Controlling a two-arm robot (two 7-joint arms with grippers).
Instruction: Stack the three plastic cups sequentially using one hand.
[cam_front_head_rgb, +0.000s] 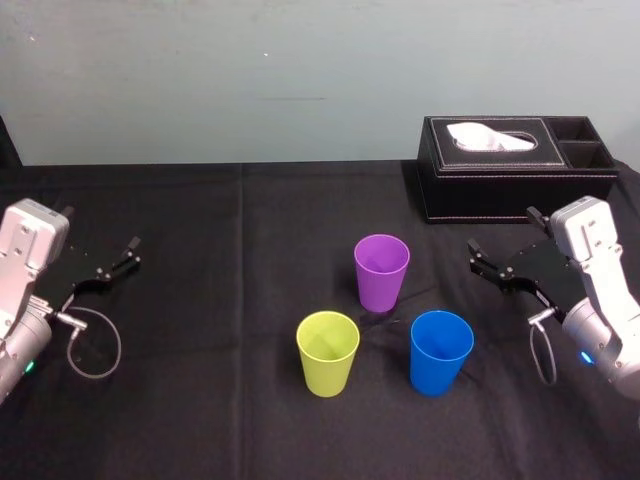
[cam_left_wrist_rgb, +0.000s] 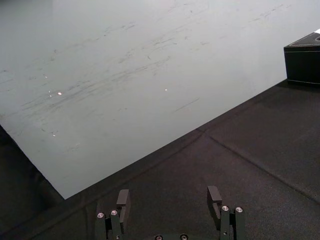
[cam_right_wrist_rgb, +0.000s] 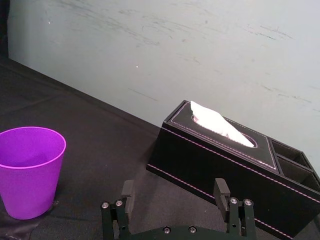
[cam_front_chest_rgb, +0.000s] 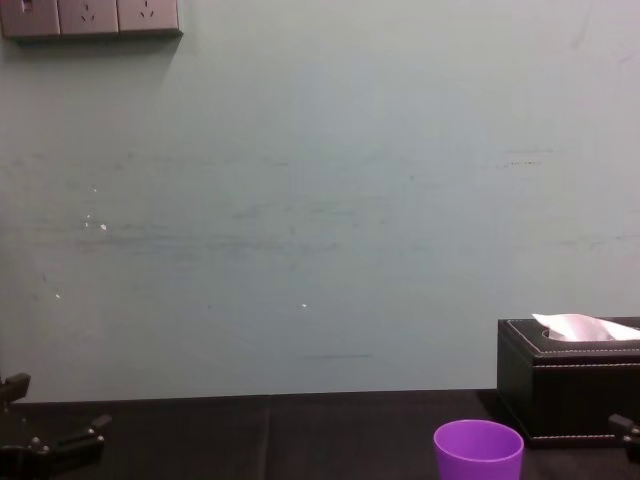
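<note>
Three plastic cups stand apart in a triangle near the middle of the table (cam_front_head_rgb: 200, 400). The purple cup (cam_front_head_rgb: 381, 270) is farthest, the yellow-green cup (cam_front_head_rgb: 328, 352) is near and to its left, and the blue cup (cam_front_head_rgb: 440, 350) is near and to its right. All are smooth, plain tumblers of one size, wider at the rim than at the base. Each is upright with its mouth open to the top and its long axis vertical, and none sits inside another.

A black cloth with a faint seam covers the table, which runs back to a pale blue-green wall (cam_front_head_rgb: 250, 80) marked with scuffs. A black tissue box (cam_front_head_rgb: 515, 170) with a white tissue poking out sits at the far right.

The left gripper (cam_left_wrist_rgb: 168, 192) hangs over the left edge of the table, well away from the cups, with its fingers spread wide and holding nothing. The right gripper (cam_right_wrist_rgb: 173, 185) hovers right of the blue cup, just in front of the tissue box, with its fingers likewise spread and holding nothing.
</note>
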